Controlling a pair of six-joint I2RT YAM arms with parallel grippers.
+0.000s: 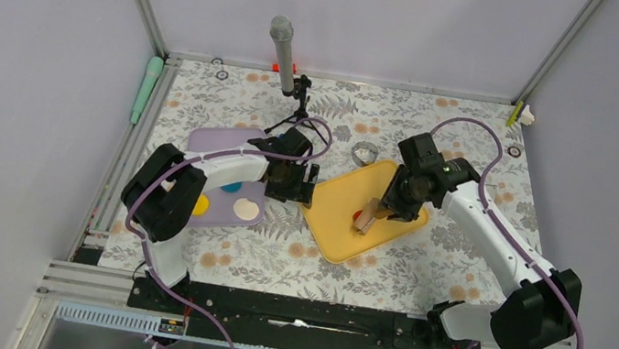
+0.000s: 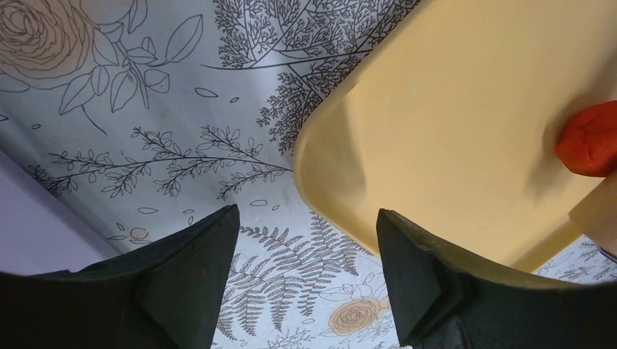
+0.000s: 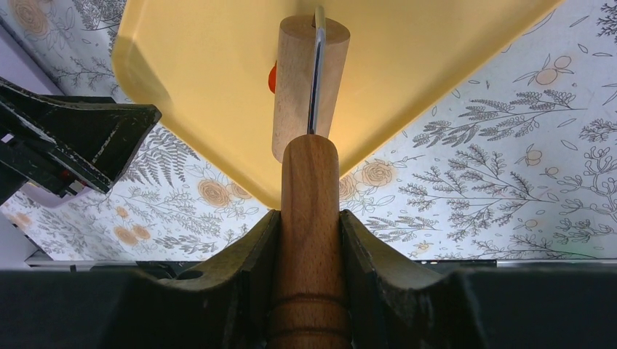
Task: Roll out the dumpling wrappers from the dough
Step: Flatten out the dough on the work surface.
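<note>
A lump of red dough (image 1: 358,216) lies on the yellow board (image 1: 334,234), and flat dumpling wrappers are in view. My right gripper (image 3: 309,218) is shut on the wooden handle of a rolling pin (image 3: 295,80). Its roller rests on the board (image 3: 204,65) right beside the dough (image 3: 272,78), which it largely hides. My left gripper (image 2: 307,218) hangs open and empty over the tablecloth, just off the board's left corner (image 2: 451,109). The dough (image 2: 591,138) shows at the right edge of that view.
A purple tray (image 1: 222,143) at the left holds a blue disc (image 1: 232,187), a yellow disc (image 1: 201,205) and a cream disc (image 1: 246,210). A microphone (image 1: 283,41) on a stand rises behind. A metal ring (image 1: 365,153) lies beyond the board.
</note>
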